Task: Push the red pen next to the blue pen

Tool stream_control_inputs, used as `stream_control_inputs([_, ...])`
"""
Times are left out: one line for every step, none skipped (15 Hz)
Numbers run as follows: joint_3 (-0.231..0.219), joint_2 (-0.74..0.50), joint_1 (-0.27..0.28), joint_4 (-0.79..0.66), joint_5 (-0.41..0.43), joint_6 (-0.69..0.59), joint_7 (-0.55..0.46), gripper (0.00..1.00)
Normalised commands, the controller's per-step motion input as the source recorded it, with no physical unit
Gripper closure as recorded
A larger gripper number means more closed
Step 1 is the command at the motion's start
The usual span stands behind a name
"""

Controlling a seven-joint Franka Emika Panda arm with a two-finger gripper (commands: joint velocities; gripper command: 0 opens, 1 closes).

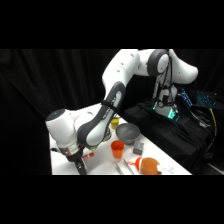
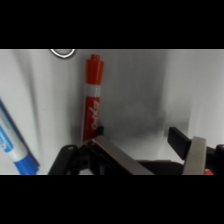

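Side view wide; wrist view close

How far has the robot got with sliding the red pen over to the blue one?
Part-way. The hand is down at the table, one finger against the thick red-and-white marker. The slim bright blue marker lies off to one side with bare table between them, so that gap remains to close.

**Arm low at near-left table edge**

Arm is reaching from upper right, elbow bent, wrist sitting low over the table's left end in side view. Gripper [image 2: 145,145] is pointing down, jaws standing apart; left finger [image 2: 117,157] and right finger [image 2: 192,152] both showing in wrist view.
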Motion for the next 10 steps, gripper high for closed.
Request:
stream_control_inputs([-0.039,-0.01,-0.155,0.07,0.032,-0.02,-0.14,0.00])
stream_control_inputs([-0.028,-0.02,-0.154,0.07,0.035,-0.03,-0.15,0.00])
stream_control_inputs([-0.013,-0.02,-0.157,0.08,0.039,-0.04,-0.18,0.00])
stream_control_inputs([-0.003,-0.03,-0.147,0.08,0.039,-0.06,-0.19,0.00])
stream_control_inputs([0.022,-0.05,-0.142,0.08,0.053,-0.08,-0.20,0.00])
stream_control_inputs([0.044,-0.10,-0.134,0.06,0.062,-0.12,-0.23,0.00])
stream_control_inputs([0.054,-0.15,-0.115,0.03,0.061,-0.17,-0.23,0.00])
stream_control_inputs([0.083,-0.24,-0.110,-0.02,0.069,-0.27,-0.26,0.00])
stream_control_inputs([0.100,-0.31,-0.101,-0.05,0.077,-0.35,-0.27,0.00])
stream_control_inputs([0.110,-0.43,-0.088,-0.10,0.091,-0.49,-0.25,0.00])
